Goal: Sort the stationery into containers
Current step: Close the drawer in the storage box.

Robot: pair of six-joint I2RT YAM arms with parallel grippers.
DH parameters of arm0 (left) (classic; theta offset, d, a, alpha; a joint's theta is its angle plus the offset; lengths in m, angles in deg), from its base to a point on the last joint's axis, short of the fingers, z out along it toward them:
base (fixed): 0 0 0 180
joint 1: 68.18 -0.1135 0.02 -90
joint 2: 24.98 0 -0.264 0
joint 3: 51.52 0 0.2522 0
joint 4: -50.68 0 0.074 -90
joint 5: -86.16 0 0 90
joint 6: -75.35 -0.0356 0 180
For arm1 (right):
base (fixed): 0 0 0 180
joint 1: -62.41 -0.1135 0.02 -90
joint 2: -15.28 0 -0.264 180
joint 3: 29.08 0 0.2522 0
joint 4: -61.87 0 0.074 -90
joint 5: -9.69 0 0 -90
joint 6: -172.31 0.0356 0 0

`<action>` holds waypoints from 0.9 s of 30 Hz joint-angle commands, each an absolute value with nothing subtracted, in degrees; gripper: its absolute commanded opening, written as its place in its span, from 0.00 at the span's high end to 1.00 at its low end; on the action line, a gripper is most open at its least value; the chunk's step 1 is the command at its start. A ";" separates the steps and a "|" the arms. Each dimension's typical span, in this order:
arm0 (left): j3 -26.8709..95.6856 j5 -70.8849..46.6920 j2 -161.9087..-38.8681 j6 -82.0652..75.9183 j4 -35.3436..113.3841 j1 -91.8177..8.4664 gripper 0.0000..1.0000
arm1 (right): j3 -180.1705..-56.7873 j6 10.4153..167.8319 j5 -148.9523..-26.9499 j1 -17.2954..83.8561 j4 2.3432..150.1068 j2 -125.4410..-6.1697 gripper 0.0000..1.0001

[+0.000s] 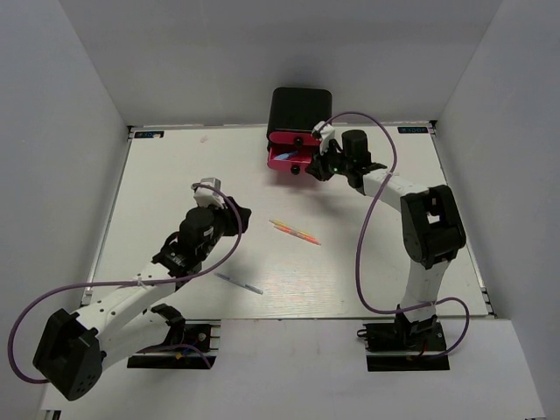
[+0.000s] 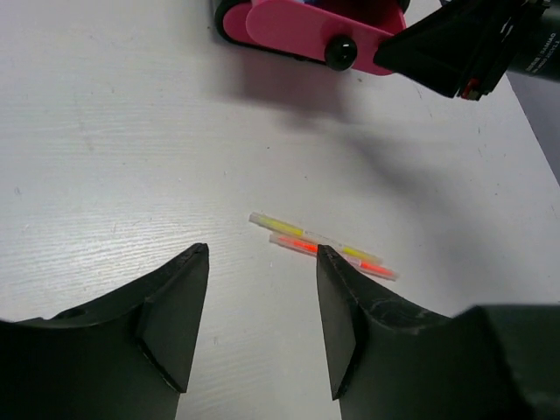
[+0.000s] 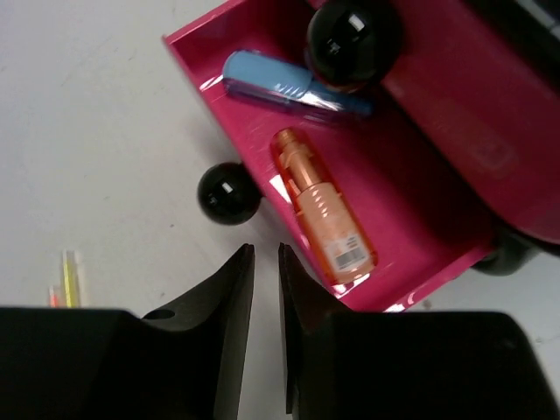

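The right gripper [image 3: 262,255] hung at the far side of the tabletop [image 1: 175,175], fingers drawn almost together with only a thin slit between them, and nothing was caught in that slit. Its tips hovered right at the front lip of the open drawer [image 3: 206,83], just beside that drawer's black knob [image 3: 227,192].

And there was stationery in the pink drawer! An orange marker [image 3: 322,206] with a pale label lay along the inside of the front wall. A blue marker [image 3: 280,83] sat at one end, set crosswise to it. Both lay flat. A second knob [image 3: 343,35], on the drawer above, showed over the blue marker. The drawers sat in the black cabinet [image 1: 300,107] at the far edge of the tabletop, a little right of centre.

Over to the left gripper [image 2: 262,255]: it was spread wide and empty, held above the tabletop left of centre and aimed toward the far right. Just beyond its tips, two thin pens lay side by side, so close I could not tell whether they touched. The yellow pen [image 2: 297,231] was on the far side and the orange-pink pen [image 2: 337,255] on the near side, both out in the middle of the tabletop, well apart from the cabinet.

Nearer the arm bases, the thin blue-grey pen [image 1: 238,283] lay alone close to the near edge, between the two arms.
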State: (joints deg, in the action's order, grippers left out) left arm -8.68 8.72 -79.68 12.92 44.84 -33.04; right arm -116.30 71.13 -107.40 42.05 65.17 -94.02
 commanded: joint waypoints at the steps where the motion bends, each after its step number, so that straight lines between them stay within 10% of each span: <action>1: -9.29 9.61 -77.55 15.66 43.42 -33.11 0.36 | -116.67 69.65 -102.55 42.10 58.14 -95.29 0.76; 27: -9.81 8.04 -81.40 23.40 48.51 -33.11 0.15 | -120.37 61.39 -92.62 42.11 46.36 -102.06 0.75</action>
State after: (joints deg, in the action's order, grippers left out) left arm -9.27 8.96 -80.79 20.88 45.01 -33.04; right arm -117.48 62.82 -95.12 42.03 51.60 -101.36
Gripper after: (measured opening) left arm 0.842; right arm 0.250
